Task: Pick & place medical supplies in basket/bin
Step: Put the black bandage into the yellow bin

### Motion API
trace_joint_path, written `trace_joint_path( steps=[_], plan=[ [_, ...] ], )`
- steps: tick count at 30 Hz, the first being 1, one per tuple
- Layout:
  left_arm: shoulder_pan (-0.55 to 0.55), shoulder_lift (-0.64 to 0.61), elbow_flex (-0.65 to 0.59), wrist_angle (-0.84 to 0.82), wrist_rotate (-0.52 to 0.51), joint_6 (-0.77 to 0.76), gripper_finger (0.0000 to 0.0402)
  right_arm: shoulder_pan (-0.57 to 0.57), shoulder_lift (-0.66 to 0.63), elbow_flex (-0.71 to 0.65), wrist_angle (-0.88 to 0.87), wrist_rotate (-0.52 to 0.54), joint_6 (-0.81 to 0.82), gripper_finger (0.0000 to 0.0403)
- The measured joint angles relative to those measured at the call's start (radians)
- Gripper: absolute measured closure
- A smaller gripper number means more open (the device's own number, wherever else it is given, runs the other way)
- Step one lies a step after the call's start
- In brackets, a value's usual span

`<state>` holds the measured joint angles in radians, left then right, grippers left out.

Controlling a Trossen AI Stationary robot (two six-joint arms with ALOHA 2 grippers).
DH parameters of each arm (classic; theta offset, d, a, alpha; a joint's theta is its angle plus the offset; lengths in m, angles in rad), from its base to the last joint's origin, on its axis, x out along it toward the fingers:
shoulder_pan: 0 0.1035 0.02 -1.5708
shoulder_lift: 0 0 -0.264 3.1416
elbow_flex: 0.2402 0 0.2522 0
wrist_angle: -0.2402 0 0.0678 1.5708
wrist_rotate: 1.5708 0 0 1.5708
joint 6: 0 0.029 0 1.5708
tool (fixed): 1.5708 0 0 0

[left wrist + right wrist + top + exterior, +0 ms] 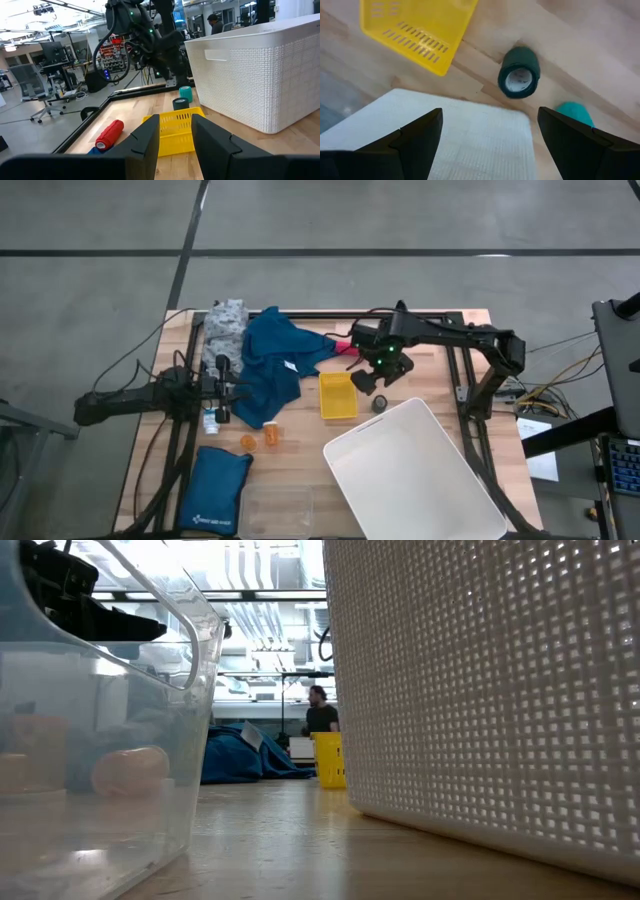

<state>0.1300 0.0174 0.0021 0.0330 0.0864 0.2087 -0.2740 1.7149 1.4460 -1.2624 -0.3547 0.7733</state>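
The right gripper (378, 380), jaws wide apart and empty, hangs over bare desk (300, 455) beside the white basket's (410, 470) corner. A dark roll (519, 79) lies below it. The left gripper (175, 145) waits, jaws apart.

Right pincer (490, 132) spread wide, empty; left pincer (175, 137) parted, empty.

Lab: equipment racks (107, 57), office chairs (31, 85)
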Motion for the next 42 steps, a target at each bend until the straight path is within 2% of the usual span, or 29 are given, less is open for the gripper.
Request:
trace_joint_path(
  steps=[6, 11, 20, 31, 36, 42],
  plan=[
    [0.000, 0.000, 0.000, 0.000, 0.000, 0.000, 0.0284, 0.036, 0.000, -0.001, 0.061, 0.100, -0.046, 0.0078],
    [0.000, 0.000, 0.000, 0.000, 0.000, 0.000, 0.0284, 0.061, 0.000, -0.019, 0.099, 0.142, -0.051, 0.0078],
    [0.000, 0.000, 0.000, 0.000, 0.000, 0.000, 0.0284, 0.079, 0.000, -0.084, 0.164, 0.148, -0.052, 0.0079],
    [0.000, 0.000, 0.000, 0.000, 0.000, 0.000, 0.0284, 0.089, 0.000, -0.193, 0.206, 0.155, -0.078, 0.0101],
    [0.000, 0.000, 0.000, 0.000, 0.000, 0.000, 0.0284, 0.089, 0.000, -0.215, 0.234, 0.201, -0.083, 0.0092],
    [0.000, 0.000, 0.000, 0.000, 0.000, 0.000, 0.0284, 0.089, 0.000, -0.235, 0.257, 0.204, -0.085, 0.0079]
  ],
)
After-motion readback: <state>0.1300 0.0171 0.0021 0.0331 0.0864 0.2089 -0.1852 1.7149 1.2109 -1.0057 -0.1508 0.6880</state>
